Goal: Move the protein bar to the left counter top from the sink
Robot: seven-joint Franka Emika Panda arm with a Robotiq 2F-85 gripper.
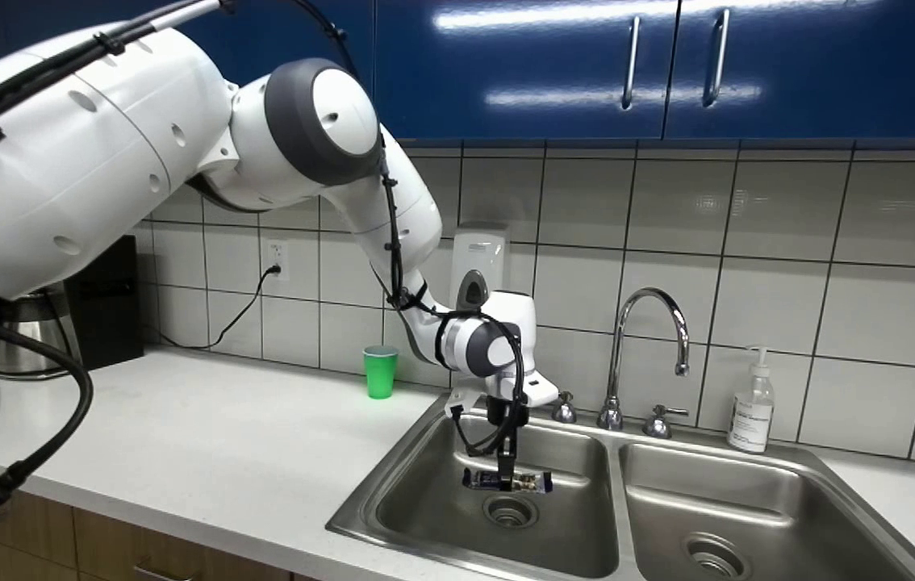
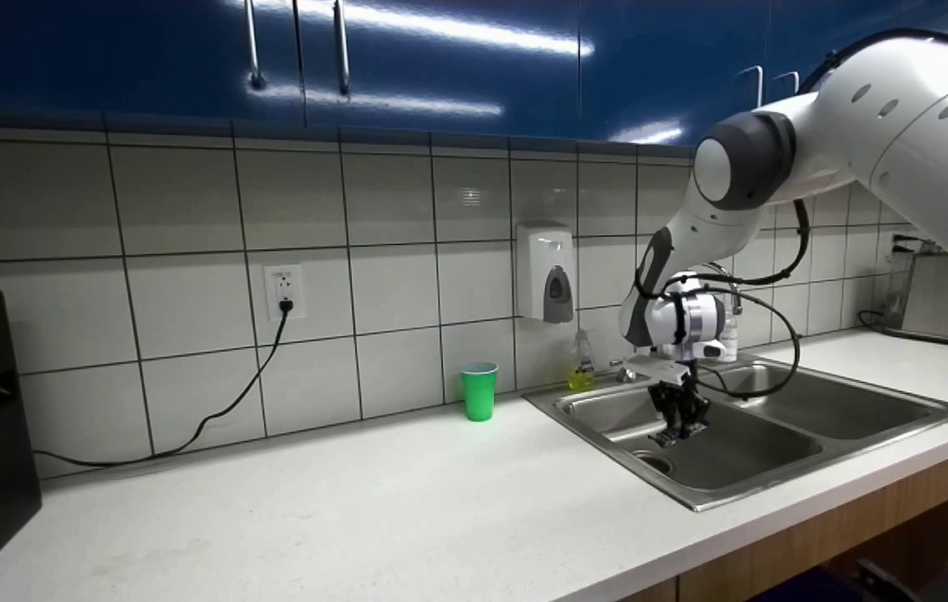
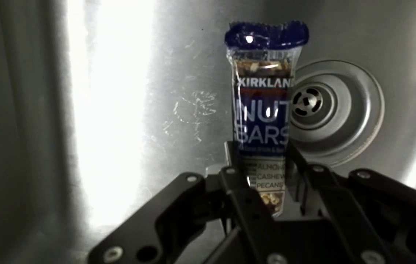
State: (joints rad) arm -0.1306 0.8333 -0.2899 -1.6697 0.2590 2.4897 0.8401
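Gripper [image 3: 262, 161] looks pinched on the snack bar [image 3: 263, 113], one finger along each long side, roughly mid-length as far as I can judge. So the bar sits right between the fingertips, low over the sink [image 1: 373, 492] and just beside the drain [image 3: 340, 110]. Can't tell if there's any air under it.

I'd read this as the lift-out. Go straight up before anything sideways, and keep the squeeze modest since that shiny wrapper could slip or crumple. Keep the bar level too: it sticks out past both sides of the fingers, so the ends would probably be what catches.

Edges: the counter [image 1: 223, 436] is to the gripper's left in both exterior views, and the sink's raised rim is in between, so get the fingers plus the hanging bar above that first. To the gripper's right you've got the divider [image 1: 620, 500] and faucet [image 1: 614, 371], so don't drift that way. Wall soap dispenser [image 2: 541, 259] is behind the wrist, so swing out from the wall a bit. Green cup [image 1: 380, 373] is left and back; the wide flat stretch in front of it looks like the easy drop spot.
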